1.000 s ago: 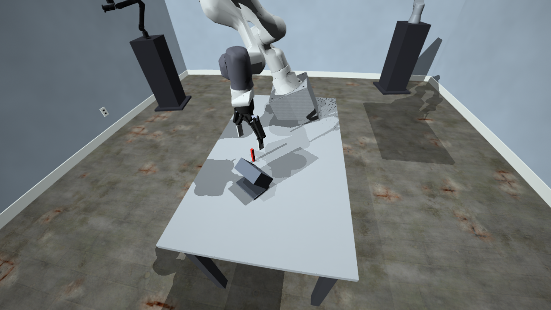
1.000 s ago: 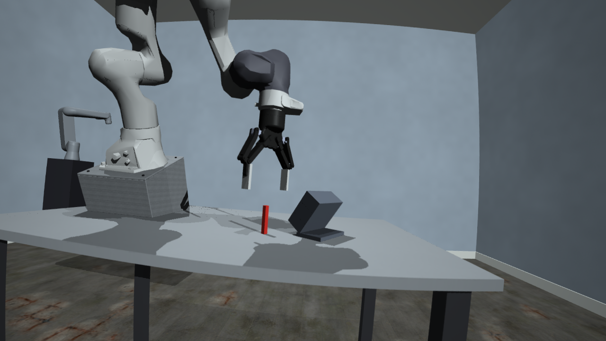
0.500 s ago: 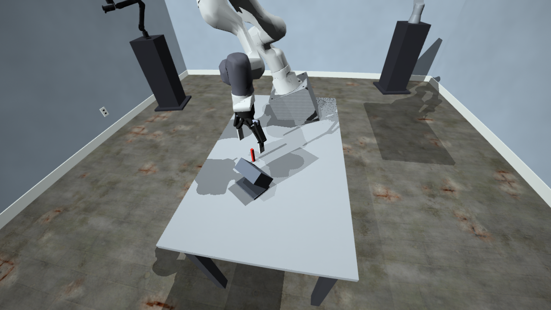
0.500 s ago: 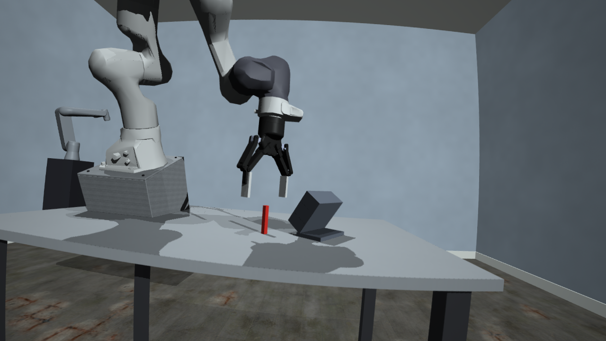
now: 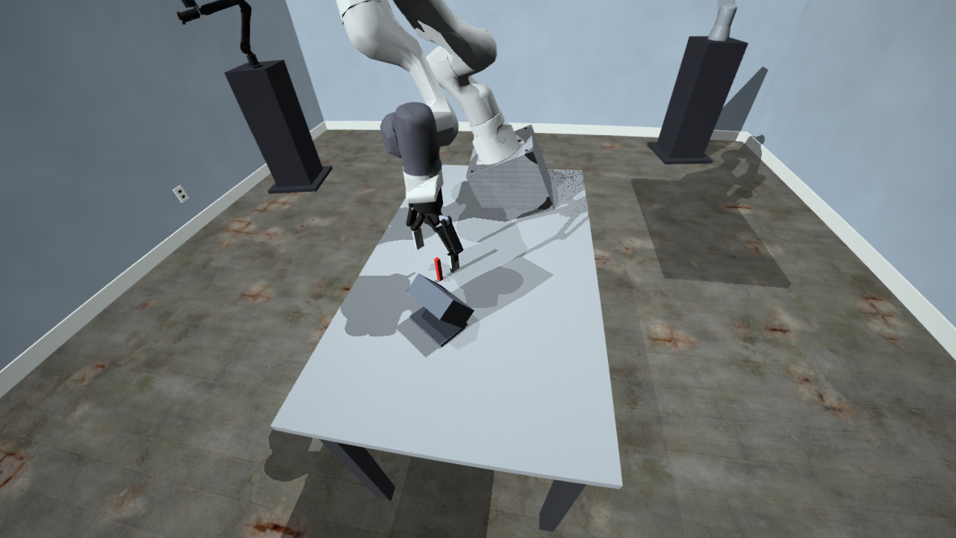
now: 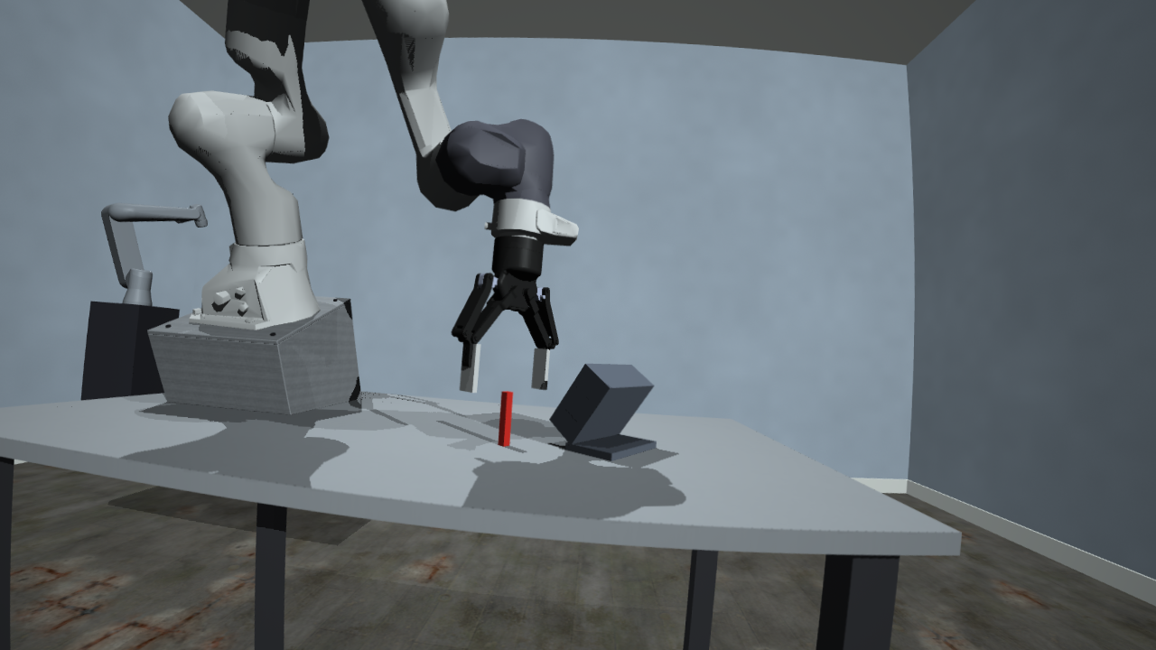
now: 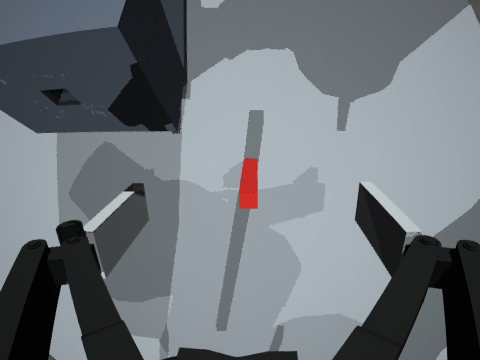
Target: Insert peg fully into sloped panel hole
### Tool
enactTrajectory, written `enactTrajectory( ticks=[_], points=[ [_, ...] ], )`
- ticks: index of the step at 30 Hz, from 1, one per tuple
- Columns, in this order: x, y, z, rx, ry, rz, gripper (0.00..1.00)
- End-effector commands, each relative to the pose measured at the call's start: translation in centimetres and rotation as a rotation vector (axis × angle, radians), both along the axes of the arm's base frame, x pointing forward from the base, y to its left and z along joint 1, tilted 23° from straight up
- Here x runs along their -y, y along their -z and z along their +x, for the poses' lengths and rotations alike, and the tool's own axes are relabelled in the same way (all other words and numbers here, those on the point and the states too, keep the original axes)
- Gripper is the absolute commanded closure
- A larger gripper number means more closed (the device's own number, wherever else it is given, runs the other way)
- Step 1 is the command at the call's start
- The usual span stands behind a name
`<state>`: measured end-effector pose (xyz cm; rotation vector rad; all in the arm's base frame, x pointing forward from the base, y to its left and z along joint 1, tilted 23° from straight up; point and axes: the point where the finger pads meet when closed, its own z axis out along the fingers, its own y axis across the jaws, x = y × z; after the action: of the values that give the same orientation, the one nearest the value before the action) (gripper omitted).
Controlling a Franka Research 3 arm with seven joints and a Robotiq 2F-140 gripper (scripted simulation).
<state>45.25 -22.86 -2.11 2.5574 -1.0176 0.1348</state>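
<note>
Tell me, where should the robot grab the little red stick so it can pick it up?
Probably its upper half, coming straight down from above. The red peg stands upright on the table, thin and straight-sided, so flat fingers can pinch opposite sides. The open gripper hangs just over it.

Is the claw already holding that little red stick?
No, the red peg stands alone on the table, below the open gripper.
</note>
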Motion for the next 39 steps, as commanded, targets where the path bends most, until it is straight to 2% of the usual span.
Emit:
enactTrajectory(
  ticks=[1, 15, 23, 25, 39],
  points=[
    [0.1, 0.5, 0.3, 0.015, 0.011, -0.001, 0.0],
    [0.6, 1.7, 0.3, 0.015, 0.011, -0.001, 0.0],
    [0.6, 1.5, 0.1, 0.003, 0.001, 0.0, 0.14],
    [0.6, 1.5, 0.1, 0.003, 0.001, 0.0, 0.14],
    [0.6, 1.5, 0.1, 0.003, 0.001, 0.0, 0.39]
  ],
)
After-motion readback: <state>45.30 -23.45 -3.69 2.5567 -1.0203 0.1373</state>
